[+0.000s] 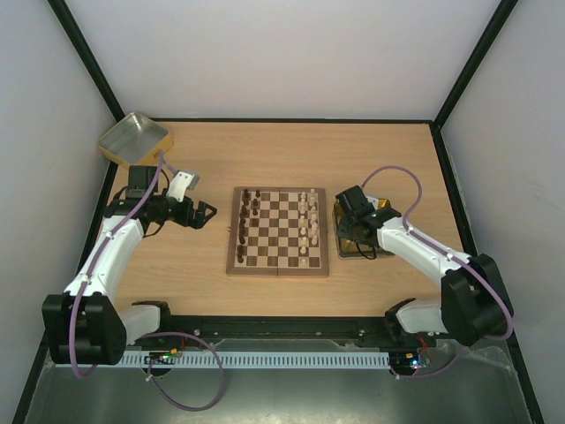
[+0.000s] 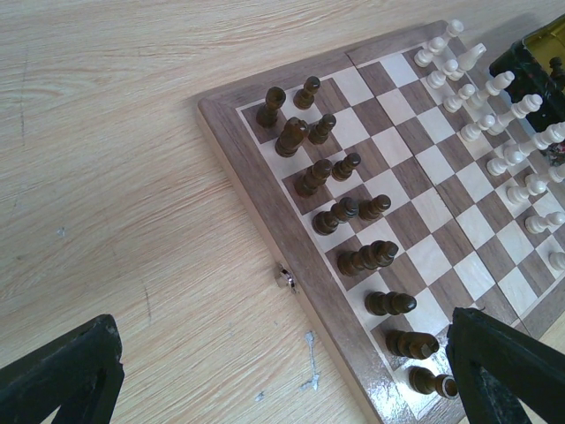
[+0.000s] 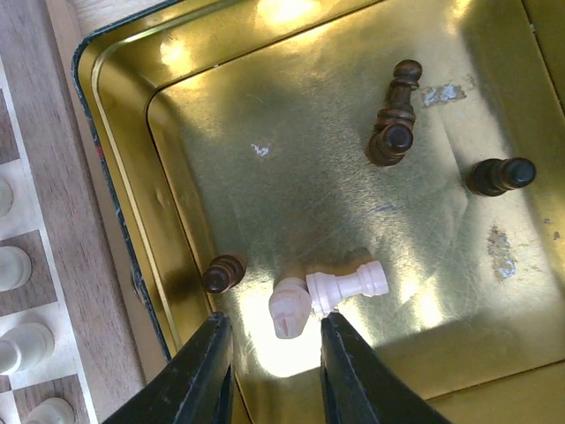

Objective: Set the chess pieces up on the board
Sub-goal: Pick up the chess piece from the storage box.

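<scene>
Right fingers (image 3: 207,371): part-way closed, a gap showing on each side of what lies between them. Not pinching yet, as far as the wrist view tells. The right gripper (image 3: 274,331) hangs low inside the gold tray (image 3: 309,132), just right of the board (image 1: 278,231).

Between the tips: one pale piece (image 3: 290,307) lying on its side. A cream rook (image 3: 349,284), also toppled, touches it or nearly so, its base near the right-hand finger. Dark strays in the same tray: a pair (image 3: 393,115), a single (image 3: 500,175), and one (image 3: 223,272) close to the left-hand finger.

Left gripper (image 2: 282,318): fingers spread wide, nothing between them, hovering over the table off the board's dark side.

Board: dark pieces (image 2: 344,212) crowd one edge, cream pieces (image 2: 503,132) the opposite edge. Most of the set looks placed.

Step in hand, my reading: pick the pale piece.
- Centre the gap on it alone, so that the rook stays outside the right-hand finger.
- Get the pads low enough to take the body, not the rounded end.
- Close gently; a smooth piece on slick metal may well squirt out.
- It lies flat, so it will need righting before it goes on a square.
</scene>
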You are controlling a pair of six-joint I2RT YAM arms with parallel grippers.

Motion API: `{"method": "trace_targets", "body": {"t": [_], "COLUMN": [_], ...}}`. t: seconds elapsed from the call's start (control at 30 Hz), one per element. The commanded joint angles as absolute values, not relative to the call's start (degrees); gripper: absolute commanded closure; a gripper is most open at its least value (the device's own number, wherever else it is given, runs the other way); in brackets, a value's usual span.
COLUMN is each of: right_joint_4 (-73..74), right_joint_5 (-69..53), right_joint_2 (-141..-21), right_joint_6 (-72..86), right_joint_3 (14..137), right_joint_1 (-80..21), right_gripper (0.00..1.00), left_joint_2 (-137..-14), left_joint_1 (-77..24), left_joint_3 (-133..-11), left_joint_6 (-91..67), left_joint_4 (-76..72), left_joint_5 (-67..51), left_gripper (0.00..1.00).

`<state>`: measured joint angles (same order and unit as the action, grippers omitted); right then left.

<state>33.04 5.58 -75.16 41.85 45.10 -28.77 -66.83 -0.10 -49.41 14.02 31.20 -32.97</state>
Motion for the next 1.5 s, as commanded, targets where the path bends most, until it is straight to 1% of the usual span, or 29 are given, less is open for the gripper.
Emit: {"method": "trace_targets", "body": {"t": [0.0, 0.33, 0.63, 0.93, 1.0, 1.1, 1.47], "right_joint_4": [30.31, 28.13, 26.87, 26.56, 26.52, 26.77, 32.18], "right_joint_5": [5.47, 4.75, 4.78, 4.56, 4.71, 5.44, 8.62], "right_joint_2": [-76.36, -79.17, -80.39, -81.01, -81.24, -81.54, -79.03], "right_joint_6": [40.89, 40.69, 40.74, 40.78, 40.67, 40.84, 41.03], "right_joint_3": [43.38, 42.81, 41.94, 41.31, 41.44, 41.61, 45.26], "right_joint_1": [-28.15, -27.08, -26.63, -26.54, -26.54, -26.46, -26.45], "right_gripper": [0.74, 0.75, 0.83, 0.85, 0.88, 0.97, 0.98], "left_joint_2": [-66.88, -67.13, -67.15, -67.20, -67.19, -67.24, -67.63], "left_joint_1": [-0.26, -0.26, -0.26, -0.26, -0.26, -0.26, -0.26], "left_joint_3": [-48.88, -48.88, -48.93, -48.97, -49.01, -48.93, -48.96], "left_joint_6": [14.49, 14.56, 14.59, 14.61, 14.63, 14.59, 14.59], "left_joint_4": [31.72, 31.73, 31.78, 31.83, 31.83, 31.90, 31.95], "left_joint_5": [-33.22, -33.20, -33.27, -33.44, -33.48, -33.49, -33.57], "left_gripper": [0.01, 0.01, 0.01, 0.01, 0.01, 0.01, 0.01]}}
